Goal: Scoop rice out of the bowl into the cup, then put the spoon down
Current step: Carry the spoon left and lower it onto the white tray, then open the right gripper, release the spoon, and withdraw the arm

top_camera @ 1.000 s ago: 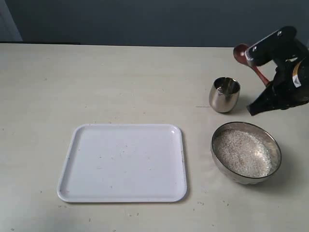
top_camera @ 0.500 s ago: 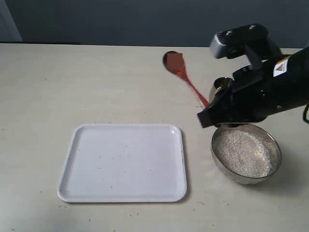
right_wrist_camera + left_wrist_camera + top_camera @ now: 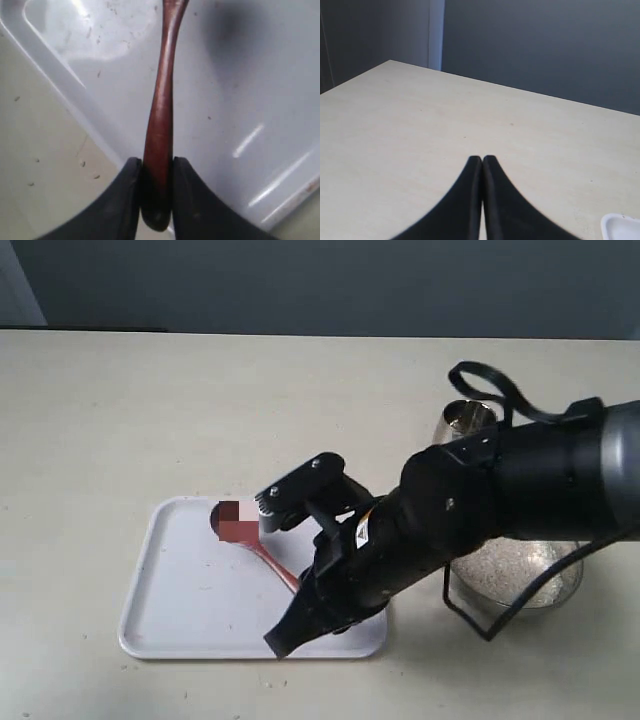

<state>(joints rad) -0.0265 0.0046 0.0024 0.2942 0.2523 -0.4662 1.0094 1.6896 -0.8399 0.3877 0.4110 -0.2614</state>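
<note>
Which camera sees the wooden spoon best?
The exterior view: it shows the spoon from scoop end to handle. The right wrist view shows only its handle pinched in the right claw. The left wrist view shows none.

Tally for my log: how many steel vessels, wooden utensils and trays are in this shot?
Steel vessels: 2, the bowl and the cup
Wooden utensils: 1, the wooden spoon, held over the tray
Trays: 1, the white tray
Total: 4
</note>
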